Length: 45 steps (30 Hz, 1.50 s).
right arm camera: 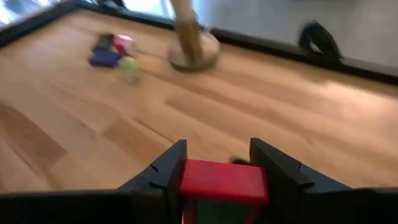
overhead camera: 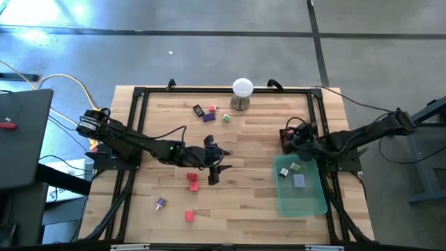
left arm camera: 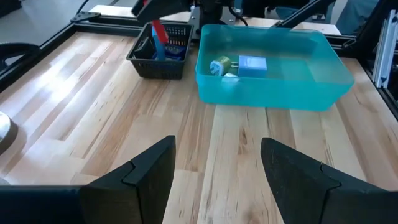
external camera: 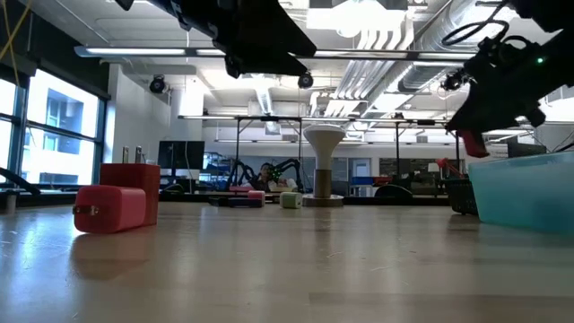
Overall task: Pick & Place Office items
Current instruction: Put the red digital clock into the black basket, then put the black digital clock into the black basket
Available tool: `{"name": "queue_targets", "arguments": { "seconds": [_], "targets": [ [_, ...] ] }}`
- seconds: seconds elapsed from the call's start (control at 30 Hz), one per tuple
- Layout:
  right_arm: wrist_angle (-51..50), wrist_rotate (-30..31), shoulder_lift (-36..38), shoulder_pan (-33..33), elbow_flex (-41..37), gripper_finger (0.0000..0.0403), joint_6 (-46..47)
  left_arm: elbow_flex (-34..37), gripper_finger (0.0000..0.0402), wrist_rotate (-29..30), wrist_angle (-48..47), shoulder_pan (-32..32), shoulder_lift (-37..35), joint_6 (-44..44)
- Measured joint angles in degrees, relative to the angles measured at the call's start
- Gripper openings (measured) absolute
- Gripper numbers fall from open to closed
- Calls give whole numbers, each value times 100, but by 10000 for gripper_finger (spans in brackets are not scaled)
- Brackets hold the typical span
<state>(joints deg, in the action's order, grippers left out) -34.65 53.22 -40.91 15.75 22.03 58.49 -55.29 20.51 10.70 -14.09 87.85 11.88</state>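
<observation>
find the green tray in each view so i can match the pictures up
High view: the green tray sits at the table's right side, in front of the right arm.
Low view: its pale teal wall shows at the right edge.
Left wrist view: it lies ahead across the table, three pieces inside.
Right wrist view: not in it.
Shared landmark: the white ball on its stand, mid-table in the low view.

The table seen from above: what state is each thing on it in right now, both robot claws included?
Left gripper: open, empty, over mid-table.
Right gripper: shut on red piece, above black basket.
Green tray: flat on table, holds three pieces.
Red pieces: loose on table near left gripper.
Far cluster: loose beside white ball stand.
White ball stand: upright.
</observation>
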Motion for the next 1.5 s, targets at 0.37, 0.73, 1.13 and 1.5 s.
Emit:
{"name": "queue_targets", "arguments": {
  "seconds": [0.37,0.73,1.13,1.5],
  "targets": [
    [-1324,-607,-72,181,163,140,1187,0,229,2,-2,15,0,20],
    [-2328,-726,-609,175,163,140,2146,0,229,2,0,15,0,19],
    [-2185,-739,-994,173,165,323,2584,0,229,2,0,15,0,17],
    [-2203,-409,-940,175,799,328,2019,0,229,2,0,15,0,15]
  ]
}}
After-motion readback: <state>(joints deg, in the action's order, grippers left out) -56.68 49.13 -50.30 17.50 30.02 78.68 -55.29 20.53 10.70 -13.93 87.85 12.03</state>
